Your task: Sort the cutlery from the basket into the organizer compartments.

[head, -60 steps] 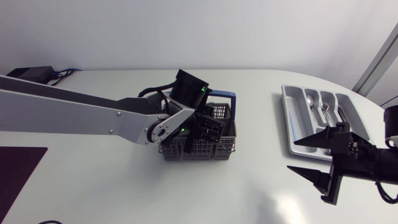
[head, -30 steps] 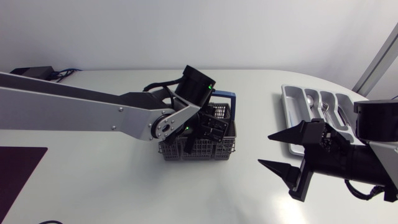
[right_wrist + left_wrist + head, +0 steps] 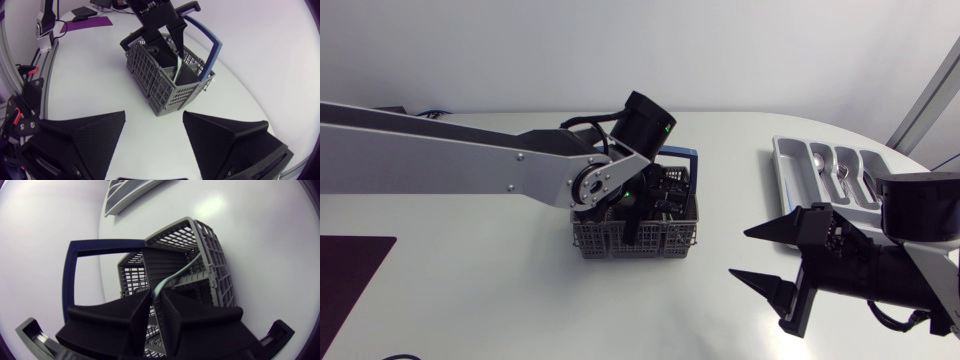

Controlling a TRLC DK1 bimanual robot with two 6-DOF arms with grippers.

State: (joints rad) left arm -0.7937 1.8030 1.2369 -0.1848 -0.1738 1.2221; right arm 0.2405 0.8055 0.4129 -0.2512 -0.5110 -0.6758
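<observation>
The grey wire cutlery basket point(image 3: 640, 241) with a blue handle stands mid-table. My left gripper point(image 3: 634, 216) reaches down into it from above. In the left wrist view that gripper point(image 3: 156, 294) is shut on the thin silver handle of a cutlery piece point(image 3: 180, 272), which curves down into a basket point(image 3: 216, 265) compartment; its working end is hidden. The right wrist view shows the basket point(image 3: 160, 85), my left gripper point(image 3: 169, 41) and the held cutlery piece point(image 3: 178, 67). My right gripper point(image 3: 741, 254) hovers open and empty between basket and organizer point(image 3: 788, 205).
The grey organizer at the right edge holds spoons point(image 3: 818, 160) and other cutlery in its long compartments. It also shows beyond the basket in the left wrist view, organizer point(image 3: 127, 197). A dark purple mat point(image 3: 345, 270) lies at the front left.
My left gripper has turned over the basket while its fingers came together on the cutlery handle. My right arm has swung leftward, toward the table's middle.
</observation>
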